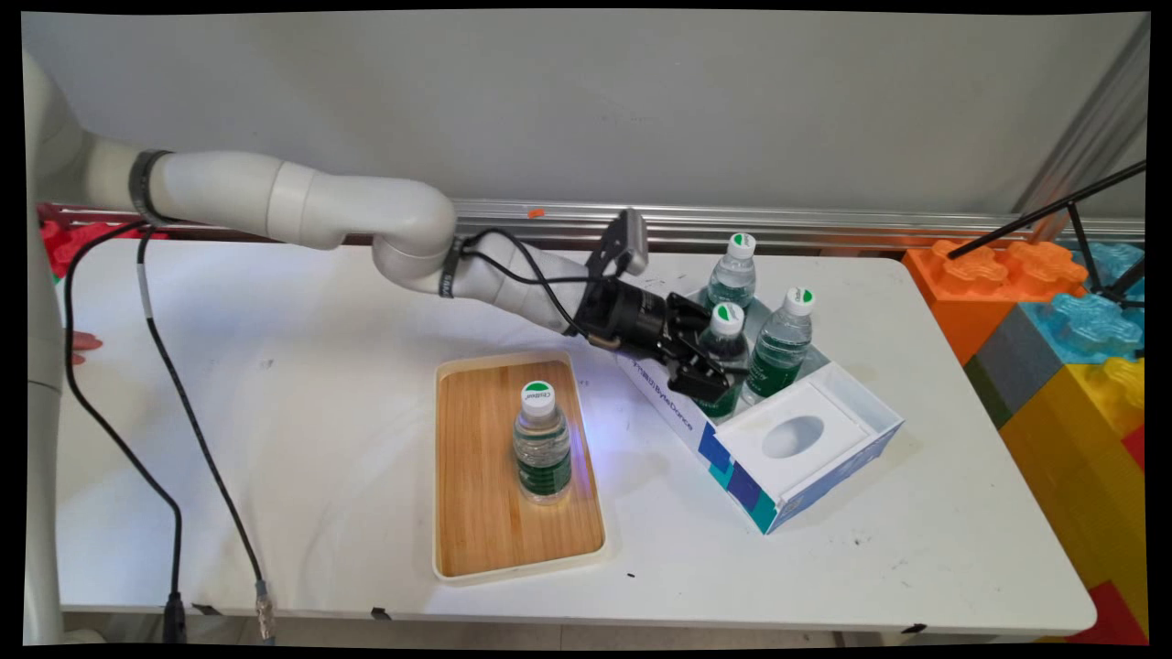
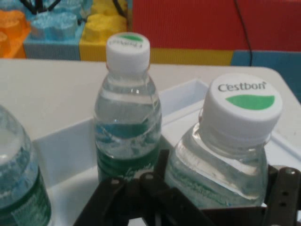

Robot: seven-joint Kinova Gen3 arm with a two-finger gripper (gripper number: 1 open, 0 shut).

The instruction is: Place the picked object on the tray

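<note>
A white surface (image 1: 302, 412) stands in front of a plain grey wall, with big toy bricks (image 1: 1062, 311) in orange, blue and yellow at its right end.

The gripper (image 1: 712, 380) reaches sideways into a white and blue cardboard box (image 1: 824, 458) that lies open on the surface. Its black fingers (image 1: 700, 380) sit on each side of the nearest bottle (image 1: 726, 352), around the top of the green label. In the hand view this nearest bottle (image 2: 230, 155) fills the space just above the black linkage, a finger (image 2: 284, 193) close by its right side. I cannot tell if the fingers are squeezing it or only sitting beside it.

Two more bottles stand upright in the same box, very close. One bottle (image 1: 780, 343) is just to the right, and the far bottle (image 1: 734, 270) stands behind, near the wall. All are small, clear, round plastic bottles of water with white caps and green labels. The near end of the box has a white insert with an oval hole (image 1: 793, 437).

To the left of the box lies a wooden tray (image 1: 476, 494) with a pale rim. A fourth bottle (image 1: 541, 444) stands upright on it, well apart from the gripper. Black cables (image 1: 174, 384) hang down at the left.
</note>
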